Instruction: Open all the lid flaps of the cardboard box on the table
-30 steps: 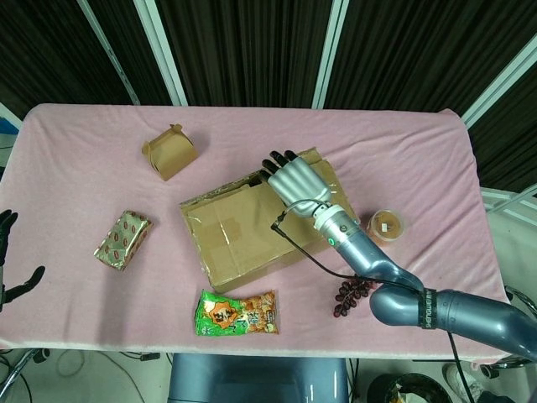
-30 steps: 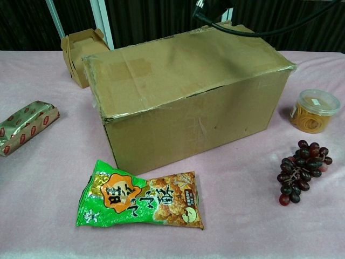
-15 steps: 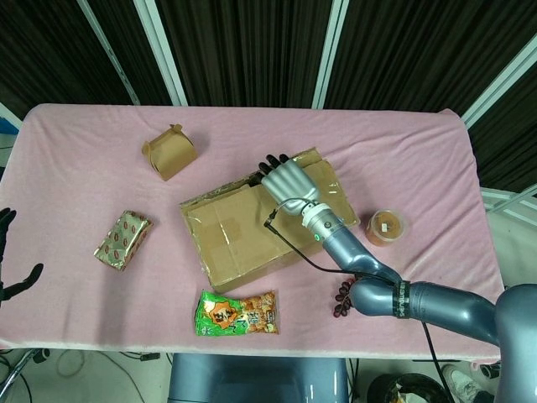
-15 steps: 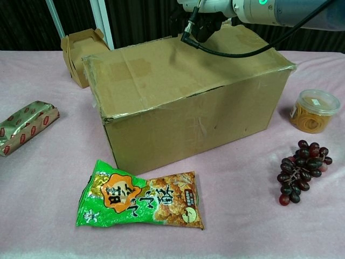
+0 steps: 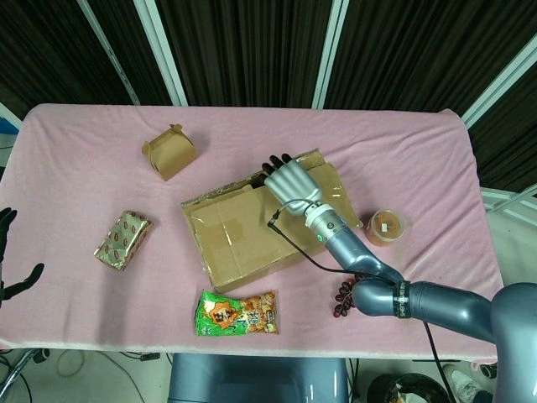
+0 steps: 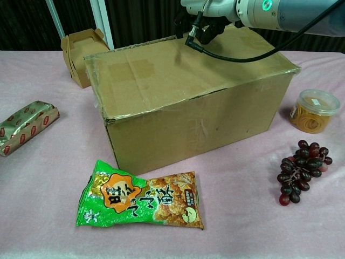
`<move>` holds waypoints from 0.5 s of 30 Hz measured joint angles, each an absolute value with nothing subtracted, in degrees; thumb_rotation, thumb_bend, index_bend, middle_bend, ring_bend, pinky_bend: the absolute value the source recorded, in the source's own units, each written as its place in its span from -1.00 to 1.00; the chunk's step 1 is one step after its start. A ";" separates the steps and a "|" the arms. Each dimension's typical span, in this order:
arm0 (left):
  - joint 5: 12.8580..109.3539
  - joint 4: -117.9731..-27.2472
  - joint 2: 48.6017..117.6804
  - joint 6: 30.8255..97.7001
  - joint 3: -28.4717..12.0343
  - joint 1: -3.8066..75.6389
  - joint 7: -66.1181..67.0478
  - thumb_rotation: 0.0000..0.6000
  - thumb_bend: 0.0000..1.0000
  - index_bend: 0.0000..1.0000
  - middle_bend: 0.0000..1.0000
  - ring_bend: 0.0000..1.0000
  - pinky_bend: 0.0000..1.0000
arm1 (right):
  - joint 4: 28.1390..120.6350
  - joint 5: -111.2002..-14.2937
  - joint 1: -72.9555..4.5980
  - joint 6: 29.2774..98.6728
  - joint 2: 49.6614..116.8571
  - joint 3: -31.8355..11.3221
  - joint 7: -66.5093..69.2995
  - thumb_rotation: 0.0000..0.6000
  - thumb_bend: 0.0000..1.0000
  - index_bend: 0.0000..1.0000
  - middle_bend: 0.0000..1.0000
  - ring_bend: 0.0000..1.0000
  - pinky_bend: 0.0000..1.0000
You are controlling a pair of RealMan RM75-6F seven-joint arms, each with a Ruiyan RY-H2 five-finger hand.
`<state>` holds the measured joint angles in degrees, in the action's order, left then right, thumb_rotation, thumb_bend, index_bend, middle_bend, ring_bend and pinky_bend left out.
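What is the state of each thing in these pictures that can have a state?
cardboard box: lid flaps down, a gap along the far edge.
right hand: over the box's far edge, fingertips at the gap.
left hand: off the table's left end, holds nothing, fingers apart.
small carton: closed.
round tub: lid on.
snack bag: lying flat, sealed.

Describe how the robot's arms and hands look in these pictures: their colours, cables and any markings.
The right arm is glossy blue-grey metal with a black band bearing small white lettering near the elbow. Its silver wrist carries a small green light. The right hand has a silver-grey back and black fingertips. A thin black cable runs from the wrist along the forearm. The left hand, at the frame edge, looks black.
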<state>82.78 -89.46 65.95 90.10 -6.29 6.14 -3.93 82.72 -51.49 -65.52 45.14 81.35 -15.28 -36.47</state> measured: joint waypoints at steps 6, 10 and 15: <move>82.83 -89.61 65.88 89.98 -6.43 6.10 -3.98 1.00 -0.55 -0.94 -0.88 -0.98 -0.98 | 84.65 -52.60 -65.48 46.28 79.75 -14.78 -36.70 1.00 1.00 0.13 -0.02 -0.48 -0.48; 82.96 -89.70 65.83 89.98 -6.48 6.05 -4.13 1.00 -0.55 -0.94 -0.87 -0.98 -0.98 | 86.57 -52.76 -65.43 47.07 78.14 -14.48 -37.57 1.00 1.00 0.15 0.01 -0.45 -0.48; 83.18 -89.75 65.80 89.96 -6.46 6.03 -4.12 1.00 -0.55 -0.94 -0.87 -0.98 -0.98 | 89.85 -52.38 -65.26 48.35 75.73 -14.21 -38.96 1.00 1.00 0.15 0.03 -0.44 -0.48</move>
